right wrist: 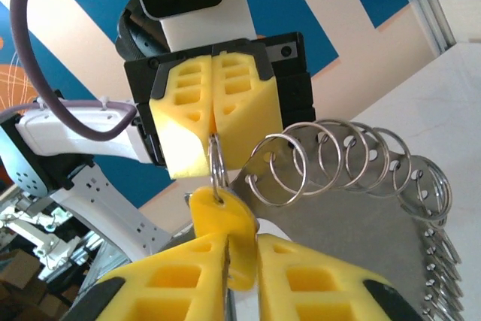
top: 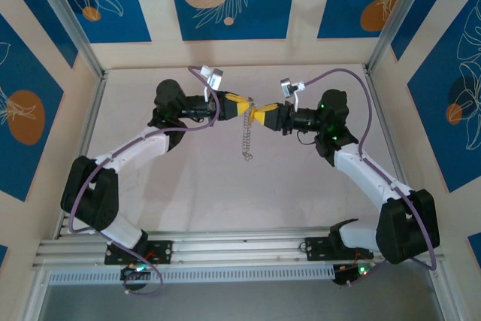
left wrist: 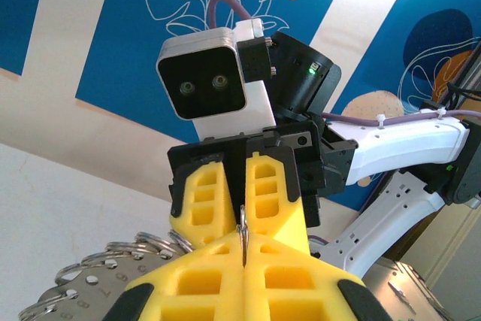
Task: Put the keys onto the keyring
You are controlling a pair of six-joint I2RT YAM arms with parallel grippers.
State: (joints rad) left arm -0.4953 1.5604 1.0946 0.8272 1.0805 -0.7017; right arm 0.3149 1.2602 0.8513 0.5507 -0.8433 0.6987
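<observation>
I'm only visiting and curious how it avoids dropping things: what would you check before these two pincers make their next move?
1. Grip of the left pincer on the small ring: ok, shut on it.
2. Grip of the right pincer on the yellow key: not yet, open around its head.
3. Small ring through the key's hole: seems so, but cannot tell for sure.
4. The chain hangs free below the pincers, away from both arms: ok.
5. The bunch of spare rings lies beside the key, touching it or not: cannot tell.
</observation>
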